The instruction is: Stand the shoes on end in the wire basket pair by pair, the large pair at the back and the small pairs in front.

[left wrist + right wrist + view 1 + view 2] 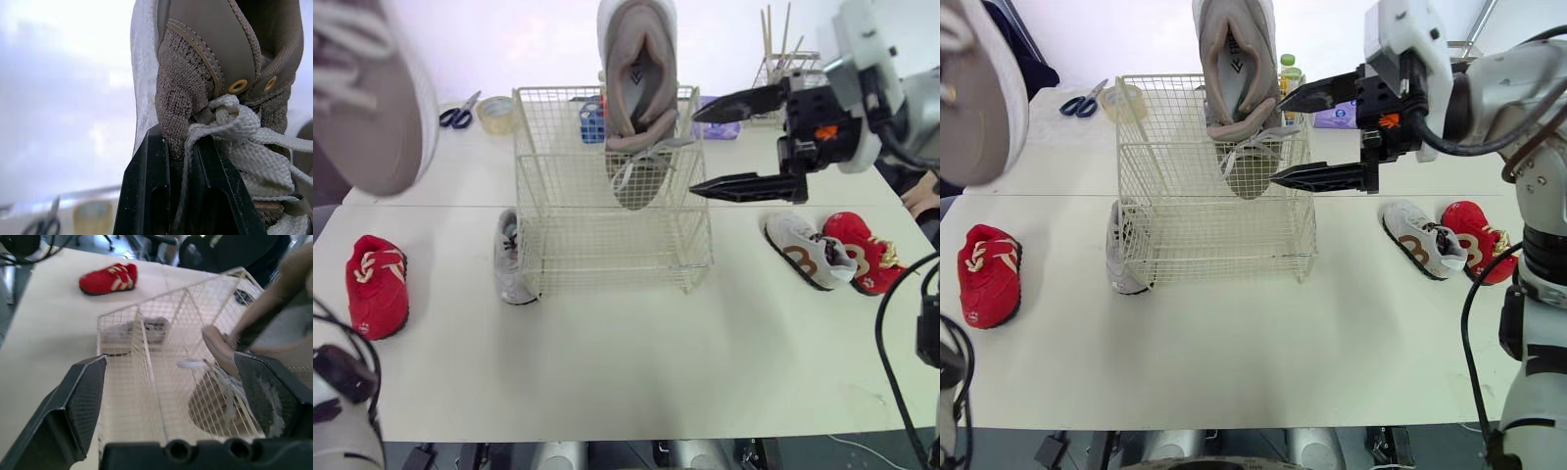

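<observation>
Our left hand point(178, 139) pinches the knit edge of a large grey shoe point(205, 63), held high at the left. A second large grey shoe point(637, 78) stands toe-down at the back of the wire basket point(607, 245). Our right hand point(695, 152) hangs spread wide at the basket's right side. A small red shoe point(378, 284) and a small grey shoe point(512, 257) lie on the table point(626, 362).

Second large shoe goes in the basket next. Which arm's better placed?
Left: the left gripper is shut on that large shoe. The right gripper hangs open beside the wire basket, holding nothing.
</observation>
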You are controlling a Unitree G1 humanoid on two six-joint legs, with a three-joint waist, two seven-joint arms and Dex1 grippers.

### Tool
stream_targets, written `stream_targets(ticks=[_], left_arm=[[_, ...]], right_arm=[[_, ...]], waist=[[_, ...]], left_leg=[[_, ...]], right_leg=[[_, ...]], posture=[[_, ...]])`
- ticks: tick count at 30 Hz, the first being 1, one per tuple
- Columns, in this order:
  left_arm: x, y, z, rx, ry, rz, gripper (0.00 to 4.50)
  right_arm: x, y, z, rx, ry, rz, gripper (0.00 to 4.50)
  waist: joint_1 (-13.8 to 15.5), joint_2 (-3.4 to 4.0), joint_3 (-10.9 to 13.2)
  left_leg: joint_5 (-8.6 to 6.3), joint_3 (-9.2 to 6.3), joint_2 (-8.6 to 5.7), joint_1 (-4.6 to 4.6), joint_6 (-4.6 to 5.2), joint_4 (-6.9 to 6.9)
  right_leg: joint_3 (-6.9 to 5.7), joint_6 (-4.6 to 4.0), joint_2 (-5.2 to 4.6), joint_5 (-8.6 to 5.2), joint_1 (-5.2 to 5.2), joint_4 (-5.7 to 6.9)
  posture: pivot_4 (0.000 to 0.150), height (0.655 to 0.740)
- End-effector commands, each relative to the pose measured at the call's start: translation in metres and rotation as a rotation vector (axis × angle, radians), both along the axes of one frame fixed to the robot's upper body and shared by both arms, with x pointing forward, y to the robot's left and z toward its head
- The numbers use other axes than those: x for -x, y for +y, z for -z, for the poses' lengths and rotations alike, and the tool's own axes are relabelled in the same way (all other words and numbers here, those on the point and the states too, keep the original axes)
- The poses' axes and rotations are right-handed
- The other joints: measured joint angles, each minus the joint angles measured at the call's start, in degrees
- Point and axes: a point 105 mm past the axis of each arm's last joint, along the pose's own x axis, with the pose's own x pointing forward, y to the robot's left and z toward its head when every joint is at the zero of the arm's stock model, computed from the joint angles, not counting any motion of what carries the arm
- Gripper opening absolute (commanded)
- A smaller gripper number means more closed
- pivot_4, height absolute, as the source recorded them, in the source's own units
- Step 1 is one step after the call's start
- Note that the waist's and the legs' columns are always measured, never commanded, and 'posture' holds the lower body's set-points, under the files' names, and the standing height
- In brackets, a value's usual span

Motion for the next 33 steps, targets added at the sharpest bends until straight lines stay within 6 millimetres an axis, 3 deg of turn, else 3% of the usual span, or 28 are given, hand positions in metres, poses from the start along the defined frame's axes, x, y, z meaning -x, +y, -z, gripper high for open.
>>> stream_targets(ticks=[1, 8, 15, 21, 33], left_arm=[[-0.008, -0.056, -0.018, -0.050, -0.156, 0.008, 0.03], [-0.051, -0.080, -0.003, -0.034, -0.218, -0.027, 0.03], [-0.081, -0.082, -0.002, -0.030, -0.277, -0.047, 0.03], [-0.093, -0.100, 0.011, -0.035, -0.277, 0.014, 0.03], [-0.095, -0.124, 0.035, -0.044, -0.255, 0.028, 0.03]], right_arm=[[-0.001, -0.019, -0.023, 0.001, -0.122, 0.102, 4.50], [-0.001, -0.017, -0.028, -0.011, -0.144, 0.105, 4.50], [0.001, -0.018, -0.029, -0.020, -0.149, 0.117, 4.50], [0.002, -0.017, -0.032, -0.022, -0.148, 0.114, 4.50], [0.001, -0.017, -0.030, -0.033, -0.131, 0.112, 4.50]], waist=[[0.7, -0.01, 0.0], [-0.5, -0.01, 0.0], [-0.7, -0.01, 0.0], [-0.3, -0.01, 0.0], [0.6, -0.01, 0.0]], left_leg=[[0.00, 0.09, -0.02, -0.01, 0.00, 0.06], [0.00, 0.28, 0.03, 0.00, 0.01, 0.07], [0.00, 0.24, 0.10, -0.04, 0.02, 0.01], [0.00, 0.23, 0.08, -0.05, 0.01, 0.04], [0.00, 0.22, 0.08, -0.05, 0.02, 0.08]], right_leg=[[0.00, 0.03, 0.04, 0.02, 0.03, -0.04], [0.21, 0.07, 0.32, 0.04, -0.07, -0.06], [0.24, 0.06, 0.45, 0.04, -0.12, -0.08], [0.24, 0.06, 0.42, 0.04, -0.09, -0.09], [0.26, 0.06, 0.44, 0.04, -0.08, -0.08]], posture=[[0.150, 0.7400], [0.150, 0.7400], [0.150, 0.7400], [0.150, 0.7400], [0.150, 0.7400]])
